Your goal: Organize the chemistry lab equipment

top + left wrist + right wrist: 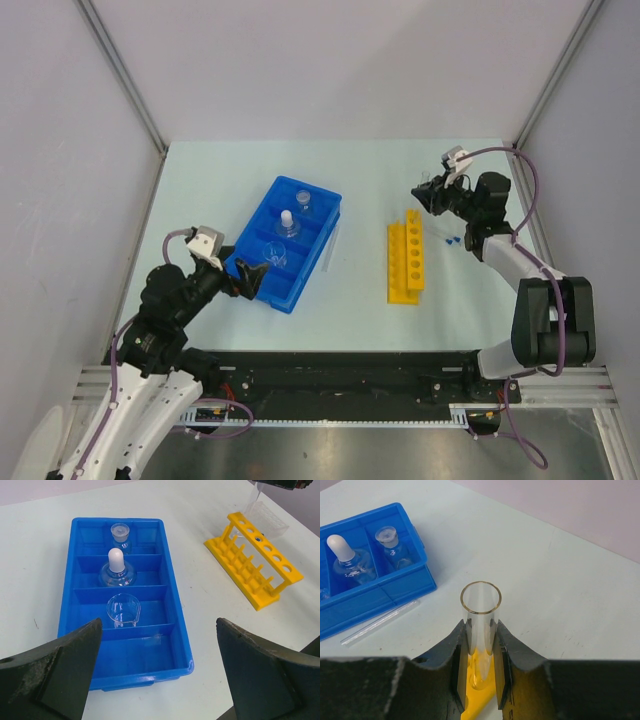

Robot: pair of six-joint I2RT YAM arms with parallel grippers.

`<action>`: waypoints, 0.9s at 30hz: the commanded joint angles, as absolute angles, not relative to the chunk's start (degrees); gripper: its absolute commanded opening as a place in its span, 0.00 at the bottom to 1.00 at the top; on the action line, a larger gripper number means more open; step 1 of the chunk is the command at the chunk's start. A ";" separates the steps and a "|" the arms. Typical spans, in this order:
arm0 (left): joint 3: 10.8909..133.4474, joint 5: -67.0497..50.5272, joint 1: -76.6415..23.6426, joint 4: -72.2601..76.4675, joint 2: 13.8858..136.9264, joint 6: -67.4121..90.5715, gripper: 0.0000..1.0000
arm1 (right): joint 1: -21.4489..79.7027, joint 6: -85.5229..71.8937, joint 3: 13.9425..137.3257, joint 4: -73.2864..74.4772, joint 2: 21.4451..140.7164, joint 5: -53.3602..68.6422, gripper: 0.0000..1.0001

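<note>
Clear tube (480, 610) stands upright, pinched in the right gripper (481, 645), over the far end of the yellow rack (407, 262). Left gripper (159, 625) is wide open at the blue tray's (67, 595) near end, holding nothing.

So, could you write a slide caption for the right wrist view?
Right end effector holding a clear tube over the yellow rack, blue tray at left.

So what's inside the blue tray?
The blue tray holds three small glass flasks, one per compartment: two stoppered, one open. Its nearest compartment looks bare, though the left gripper hides one corner.
</note>
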State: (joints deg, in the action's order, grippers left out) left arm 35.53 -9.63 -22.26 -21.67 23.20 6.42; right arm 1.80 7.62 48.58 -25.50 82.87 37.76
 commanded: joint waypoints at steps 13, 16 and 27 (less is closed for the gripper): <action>35.24 -10.99 -22.06 -19.86 23.91 3.43 1.00 | 1.06 8.79 43.25 -31.82 85.69 37.61 0.25; 35.24 -11.25 -22.06 -19.69 23.91 3.43 1.00 | 0.44 8.26 42.63 -32.08 85.61 38.32 0.28; 35.07 -11.60 -22.06 -19.60 23.47 3.34 1.00 | -2.72 6.42 41.05 -32.87 85.08 40.87 0.37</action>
